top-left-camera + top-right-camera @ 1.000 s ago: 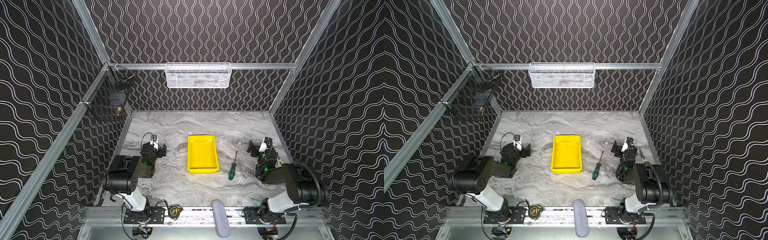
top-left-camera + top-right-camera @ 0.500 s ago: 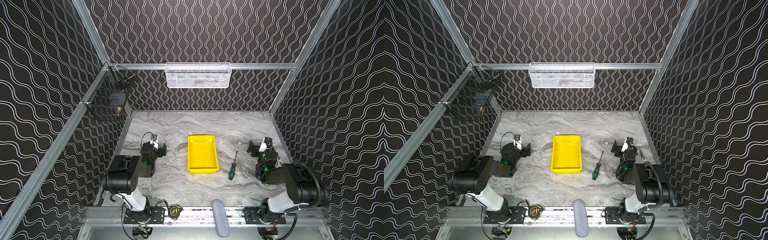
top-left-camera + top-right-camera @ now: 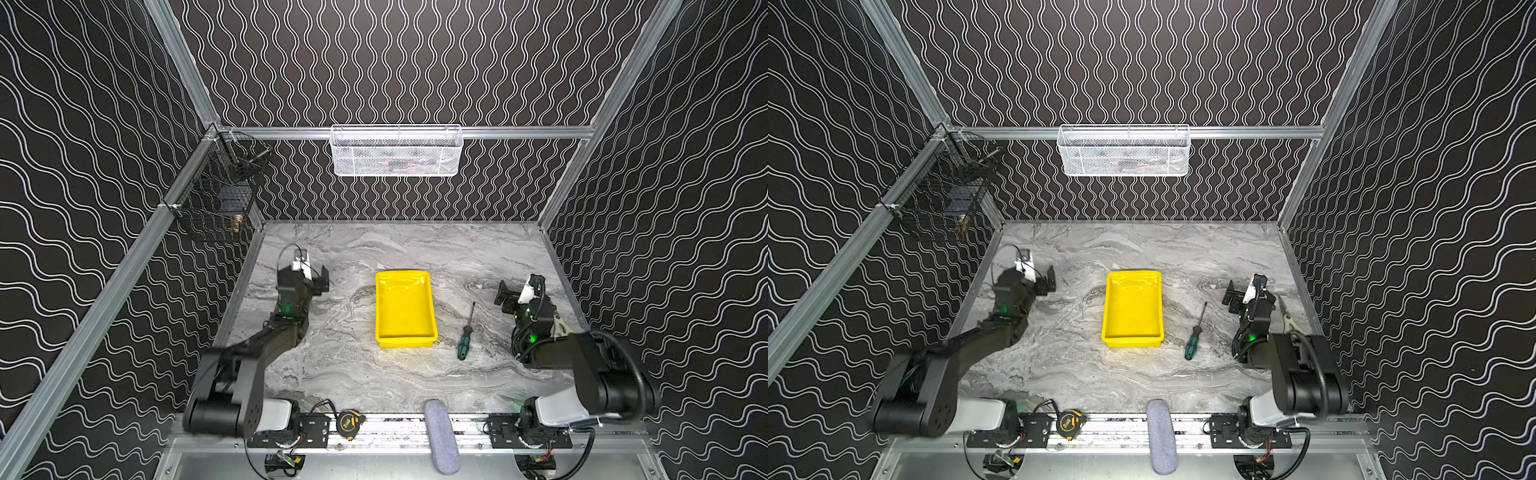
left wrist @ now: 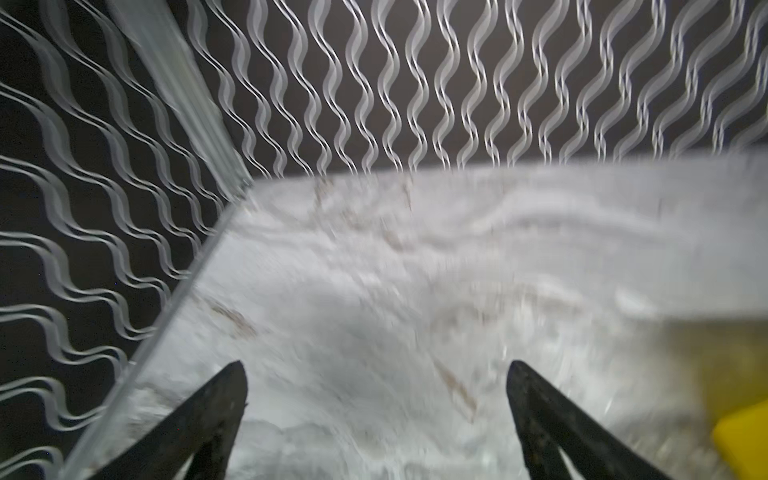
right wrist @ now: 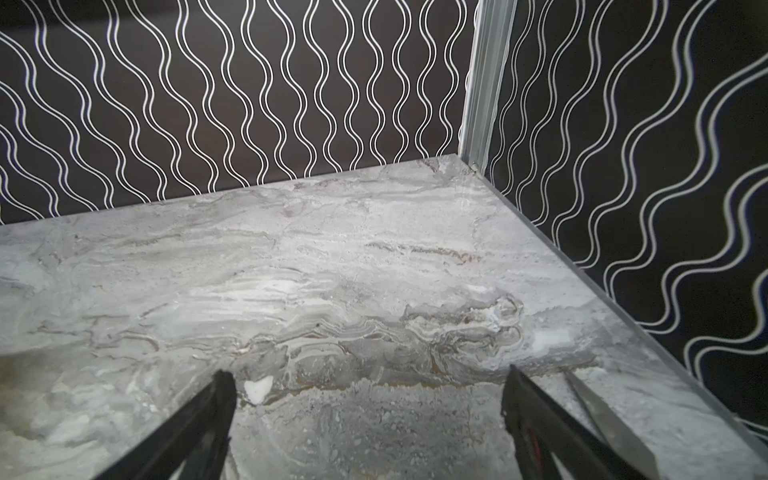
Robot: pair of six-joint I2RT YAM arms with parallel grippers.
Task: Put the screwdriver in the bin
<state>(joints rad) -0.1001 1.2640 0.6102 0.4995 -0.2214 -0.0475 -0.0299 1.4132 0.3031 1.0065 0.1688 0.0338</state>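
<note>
Left gripper [image 4: 376,370] shifted slightly, spread wide, empty, right gripper [image 5: 368,382] wide, empty, screwdriver [image 3: 465,337] untouched

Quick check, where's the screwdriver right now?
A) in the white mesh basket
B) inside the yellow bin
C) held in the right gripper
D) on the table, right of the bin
D: in both top views the screwdriver lies flat on the marble table, apart from the bin, with the right gripper open and empty beyond it.
</note>
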